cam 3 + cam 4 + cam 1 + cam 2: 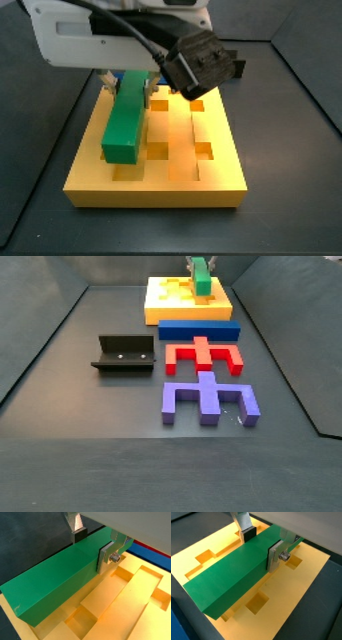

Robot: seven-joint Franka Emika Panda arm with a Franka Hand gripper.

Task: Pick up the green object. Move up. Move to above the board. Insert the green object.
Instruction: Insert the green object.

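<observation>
Tool (262, 548) clenched on the bar (234, 576), one finger (275, 556) flat against its side, another (77, 529) across it. Bar lengthwise over the board (301, 587), along a groove. Beyond the board: blue block (198, 330), red (203, 354), purple (206, 399); fixture (123, 355) beside.

Gripper (134, 88) sits over far end of the board (221, 180), mostly hidden by white arm housing w/ black camera block; jaws shut on the green object. Green object (127, 122) lies lengthwise along board's left groove, near end short of board's front edge
</observation>
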